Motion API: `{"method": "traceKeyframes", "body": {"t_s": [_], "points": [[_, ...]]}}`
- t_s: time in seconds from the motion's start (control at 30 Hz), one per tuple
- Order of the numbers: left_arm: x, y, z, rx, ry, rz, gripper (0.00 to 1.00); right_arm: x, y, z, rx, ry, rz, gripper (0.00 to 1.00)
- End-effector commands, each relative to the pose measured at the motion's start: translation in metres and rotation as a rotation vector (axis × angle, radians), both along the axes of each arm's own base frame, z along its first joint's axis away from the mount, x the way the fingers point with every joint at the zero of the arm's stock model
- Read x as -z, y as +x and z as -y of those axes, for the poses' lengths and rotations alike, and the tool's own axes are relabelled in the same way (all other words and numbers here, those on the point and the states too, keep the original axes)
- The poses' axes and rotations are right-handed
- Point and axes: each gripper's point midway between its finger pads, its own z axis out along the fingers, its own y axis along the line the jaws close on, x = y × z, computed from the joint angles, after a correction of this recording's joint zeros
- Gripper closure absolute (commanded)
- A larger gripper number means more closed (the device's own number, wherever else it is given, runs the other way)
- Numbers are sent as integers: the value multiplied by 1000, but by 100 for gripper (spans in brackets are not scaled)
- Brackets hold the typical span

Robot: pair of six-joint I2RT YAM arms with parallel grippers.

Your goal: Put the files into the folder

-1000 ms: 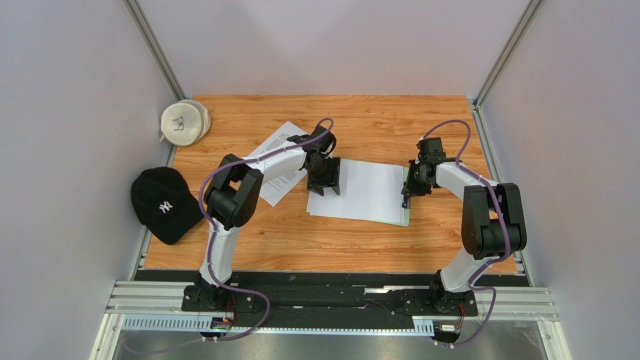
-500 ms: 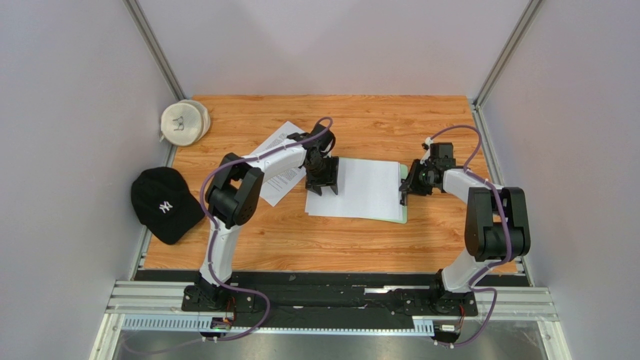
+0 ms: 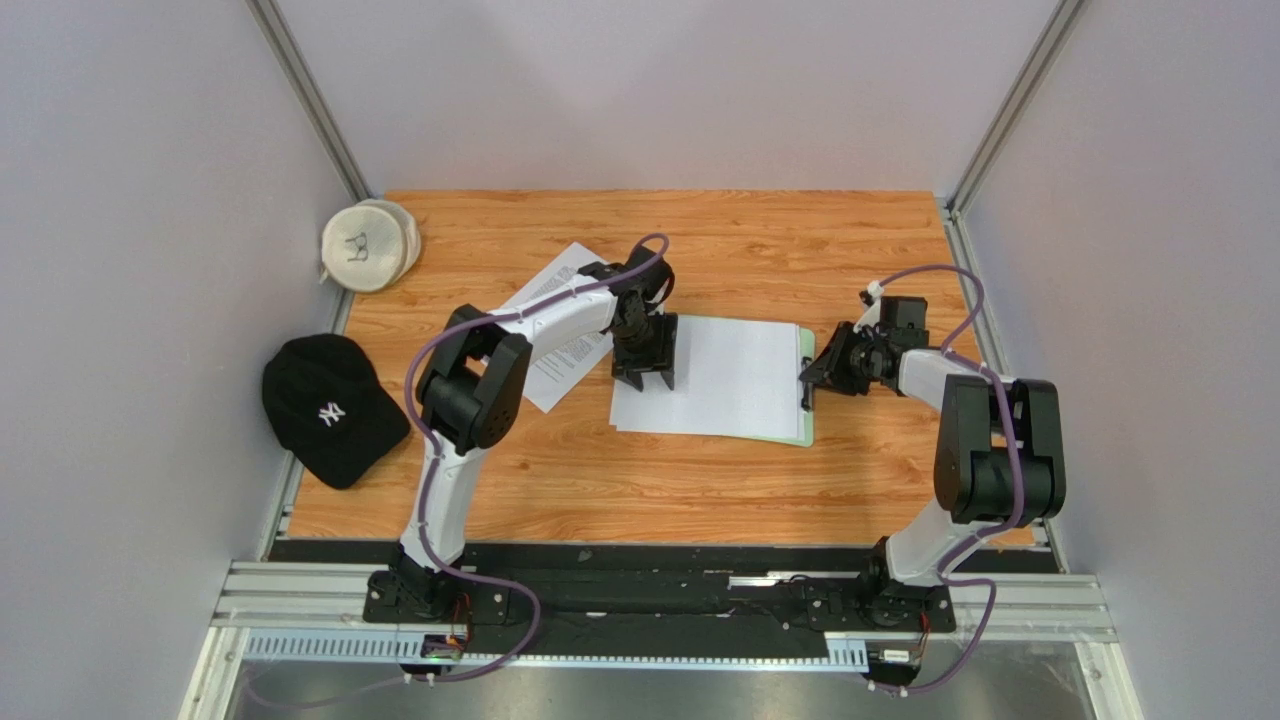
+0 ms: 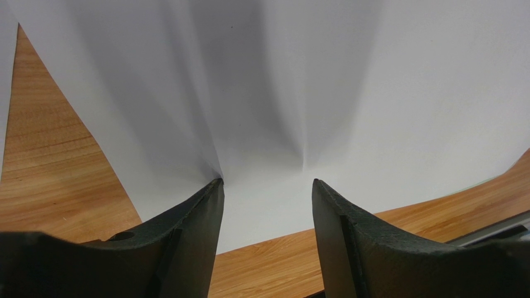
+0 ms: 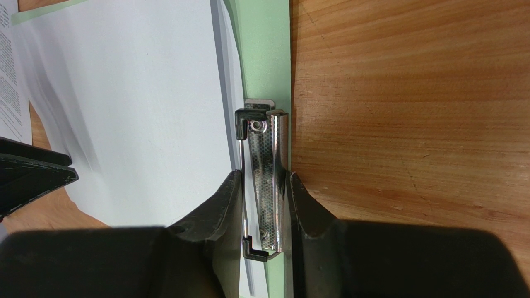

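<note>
We see the pale green folder (image 3: pixel 810 413) lying flat at the centre of the wooden table (image 3: pixel 721 240), with a stack of white files (image 3: pixel 721 383) spread over it. At the folder's three o'clock edge, the right gripper (image 5: pixel 261 177) is clenched on the metal clip (image 5: pixel 264 136), one finger against each side of it. At the stack's nine o'clock edge, the left gripper (image 4: pixel 264 183) stands with jaws parted. Both its fingertips (image 4: pixel 211 189) press down on the top sheet, which wrinkles around them. One printed sheet (image 3: pixel 564 275) lies apart at ten o'clock from the stack, partly under the left arm. A black cap (image 3: pixel 323 408) sits at the table's nine o'clock edge, and a white cap (image 3: pixel 368 245) in its ten o'clock corner.
</note>
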Motion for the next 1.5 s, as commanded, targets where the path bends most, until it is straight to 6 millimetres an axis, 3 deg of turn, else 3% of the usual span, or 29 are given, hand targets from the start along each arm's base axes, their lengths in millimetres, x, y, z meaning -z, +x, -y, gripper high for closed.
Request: {"method": "traceKeyframes", "body": {"t_s": [0.0,0.3,0.6,0.83,0.97,1.47], "points": [[14,-4,3,15,61,-34,41,18,-27,-11,-8,47,-109,100],[13,-8,24,44,56,-54,41,14,-25,-10,-18,24,-95,100],[5,-2,15,78,97,10,40,13,-30,-5,-17,-19,-97,100],[-25,9,16,115,57,126,33,11,-28,-1,-14,-48,-95,100],[-41,11,28,119,-23,138,35,10,-28,1,-14,-57,-94,100],[-11,-5,49,119,-103,24,38,10,-28,0,-18,-54,-94,100]]}}
